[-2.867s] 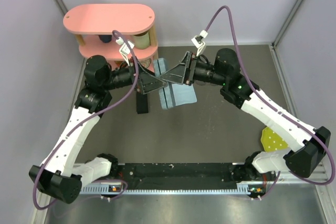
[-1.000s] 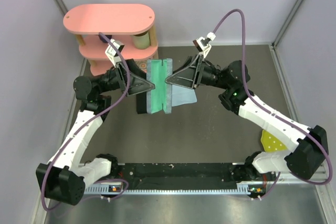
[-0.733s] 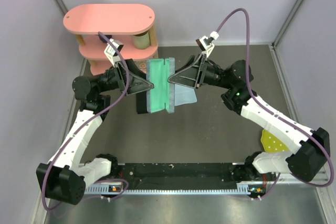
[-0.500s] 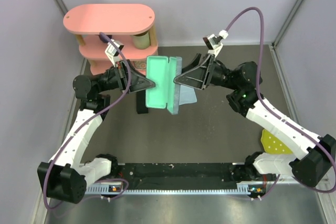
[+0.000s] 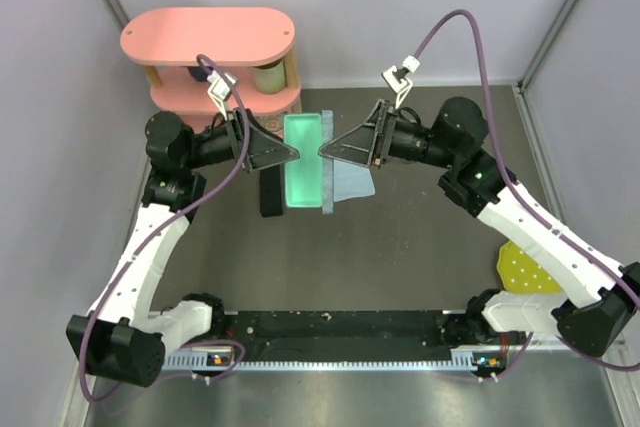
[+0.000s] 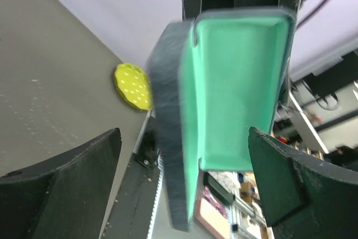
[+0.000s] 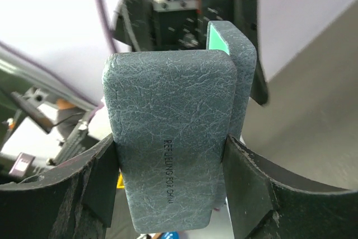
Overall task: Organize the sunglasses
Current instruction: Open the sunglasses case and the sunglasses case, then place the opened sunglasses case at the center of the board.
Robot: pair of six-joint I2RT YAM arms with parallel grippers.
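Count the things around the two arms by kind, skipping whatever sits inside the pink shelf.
Cases: 2, the green-lined case held up and the black case on the table
Light blue cloth: 1
Yellow disc: 1
Pink shelf: 1
Total: 5

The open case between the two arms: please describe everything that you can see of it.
The case is oblong with rounded corners, textured grey-blue outside with small print, and lined in smooth mint green. It is open, with nothing showing inside, and is held in the air over the table. The right claw grips its sides; the open left claw faces its lining.
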